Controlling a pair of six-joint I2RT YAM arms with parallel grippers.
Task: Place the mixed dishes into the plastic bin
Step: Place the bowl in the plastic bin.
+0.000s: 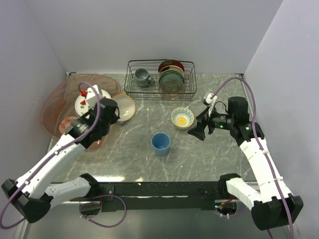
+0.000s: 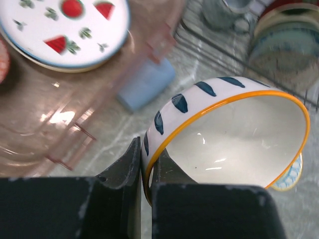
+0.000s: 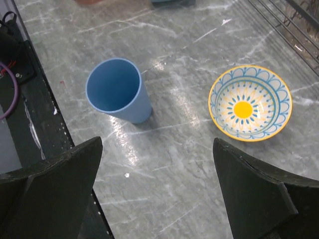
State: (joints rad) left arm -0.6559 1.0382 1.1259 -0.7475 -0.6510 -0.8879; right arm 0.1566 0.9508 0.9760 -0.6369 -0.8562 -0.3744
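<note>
— What is the left pincer [image 2: 147,185] doing?

— It is squeezing tight on the edge of the cream bowl [image 2: 234,144]. That is the one with dark blue marks and an orange edge. One finger is going inside the bowl and one is pressing on the outside. The bowl is tipping on its side.

— Where is it holding that bowl?

— Just beside the pink bin [image 2: 75,124], outside its wall, not in it. The white plate [image 2: 65,30] with red strawberries is lying inside the bin. A light-blue cup [image 2: 147,84] is lying on its side by the bin's wall. It is blurry, so I cannot tell if they are touching.

— And the right pincer [image 3: 159,194]?

— It is gaping wide and holding nothing. It is hovering over the grey table [image 3: 174,149]. Below it, a standing blue cup [image 3: 117,97] is sitting on one side. A yellow and blue bowl [image 3: 250,103] is sitting on the other side. The two are well apart.

— What is sitting at the back?

— A black wire rack [image 1: 149,93] is holding a grey mug [image 1: 143,76] and some dark plates [image 1: 171,78] standing on their edges.
</note>
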